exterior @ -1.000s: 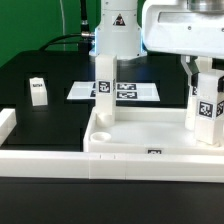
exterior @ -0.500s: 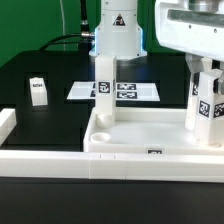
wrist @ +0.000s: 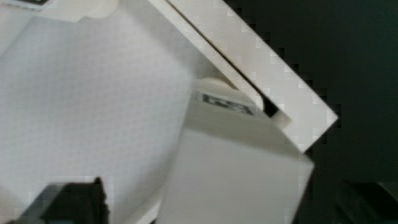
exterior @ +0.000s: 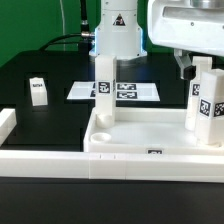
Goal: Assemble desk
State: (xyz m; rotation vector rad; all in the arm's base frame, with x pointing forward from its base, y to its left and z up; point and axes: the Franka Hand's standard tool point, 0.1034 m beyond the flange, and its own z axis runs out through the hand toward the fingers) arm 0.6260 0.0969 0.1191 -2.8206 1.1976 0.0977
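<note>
The white tabletop (exterior: 125, 150) lies upside-down as a tray behind the front wall. One tagged white leg (exterior: 103, 85) stands in its back corner on the exterior view's left. Another leg (exterior: 208, 105) stands upright at the tray's right side. My gripper (exterior: 196, 72) hangs over that right leg, with one dark finger (exterior: 183, 68) beside the leg's top and the other hidden. In the wrist view the leg (wrist: 240, 170) runs between my gripper's (wrist: 222, 205) two dark fingertips (wrist: 71, 205) with a gap on each side. The jaws stand open. The tray rim (wrist: 267, 70) shows beyond.
A loose tagged leg (exterior: 38, 91) stands on the black table at the exterior view's left. The marker board (exterior: 125, 91) lies behind the tray. The long white border wall (exterior: 50, 160) runs along the front and left. The arm's base (exterior: 118, 35) rises at the back.
The gripper head has opened its jaws and its visible finger now stands off the right leg's top. The legs and tray have not moved.
</note>
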